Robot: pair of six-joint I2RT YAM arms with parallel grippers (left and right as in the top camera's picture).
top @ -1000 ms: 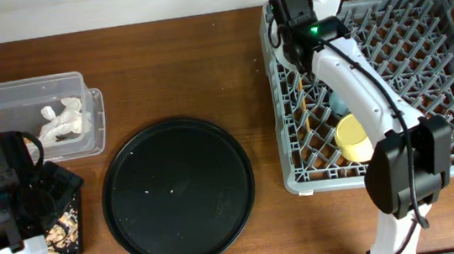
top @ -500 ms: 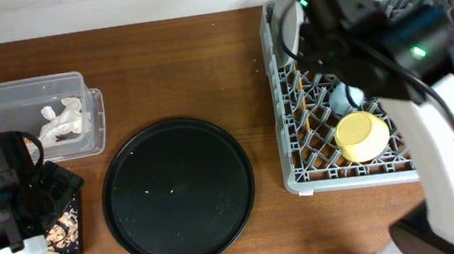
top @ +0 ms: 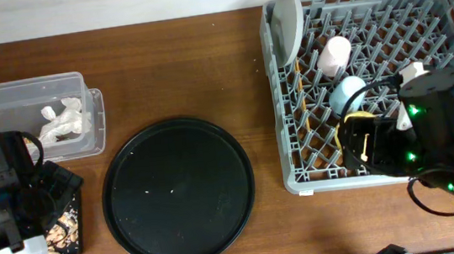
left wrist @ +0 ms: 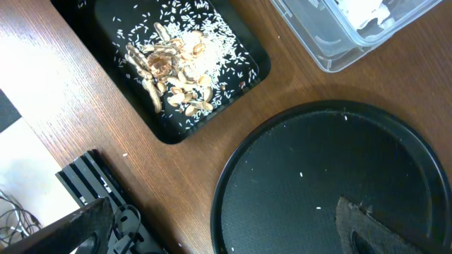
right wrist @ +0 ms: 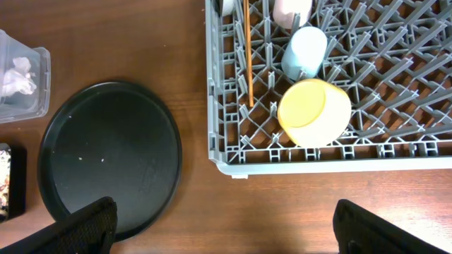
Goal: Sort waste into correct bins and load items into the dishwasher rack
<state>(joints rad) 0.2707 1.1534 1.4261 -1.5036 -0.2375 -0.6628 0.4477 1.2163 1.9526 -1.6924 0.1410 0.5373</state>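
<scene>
Brown wooden tabletop [top: 170, 65] carried everything. Right pincer [right wrist: 226, 212] hung with fingers spread wide and empty, above bare wood just outside the near wall of the grey dishwasher rack [right wrist: 318, 164]. Just inside that wall lay the yellow cup [right wrist: 314, 113], with the light-blue cup [right wrist: 304, 51] just beside it. The pink cup [right wrist: 292, 8] sat beyond, and the chopsticks [right wrist: 248, 53] ran along the rack's left side. The grey-white plate [top: 286, 21] stood on edge in the far left corner. Left pincer [left wrist: 222, 212] also hung apart, holding nothing, over the rim of the round black tray [left wrist: 332, 183]. Near that rim but clear of it sat the shallow black tray [left wrist: 233, 92] with food scraps [left wrist: 176, 63]. Past it was the clear tub [top: 5, 104] holding the tissue [top: 61, 119]. Open wood ran between round tray and rack
</scene>
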